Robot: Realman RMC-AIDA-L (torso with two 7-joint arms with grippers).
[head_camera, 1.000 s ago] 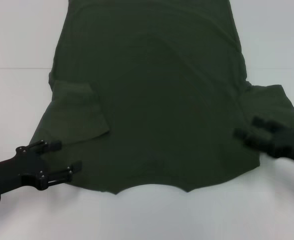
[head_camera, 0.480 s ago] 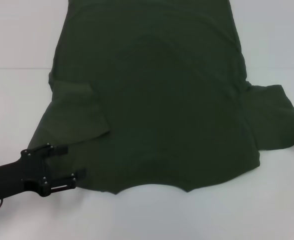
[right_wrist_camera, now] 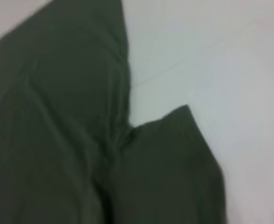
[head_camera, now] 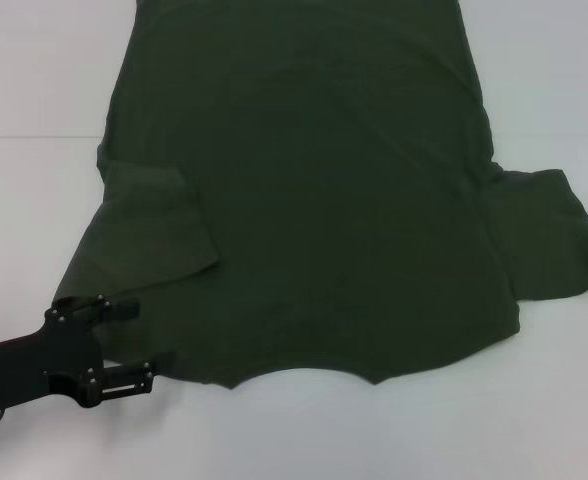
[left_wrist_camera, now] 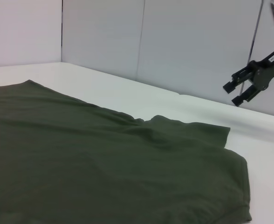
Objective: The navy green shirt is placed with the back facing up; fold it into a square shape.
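The navy green shirt (head_camera: 314, 200) lies flat on the white table, neckline toward me at the near edge. Its left sleeve (head_camera: 154, 225) is folded in over the body, while the right sleeve (head_camera: 549, 235) lies spread out. My left gripper (head_camera: 134, 343) is open at the shirt's near left corner, one finger over the fabric edge and the other over the table beside it. The right gripper (left_wrist_camera: 233, 93) is out of the head view. The left wrist view shows it open, raised above the table beyond the shirt (left_wrist_camera: 104, 163). In the right wrist view the shirt (right_wrist_camera: 58, 116) shows its sleeve and armpit.
White table (head_camera: 34, 70) surrounds the shirt, with bare surface along the near edge (head_camera: 374, 440) and at both sides. Grey wall panels (left_wrist_camera: 183, 42) stand behind the table in the left wrist view.
The right gripper left the shirt's right edge and moved out of the head view. The left gripper slid slightly back toward the near right. The shirt has not moved.
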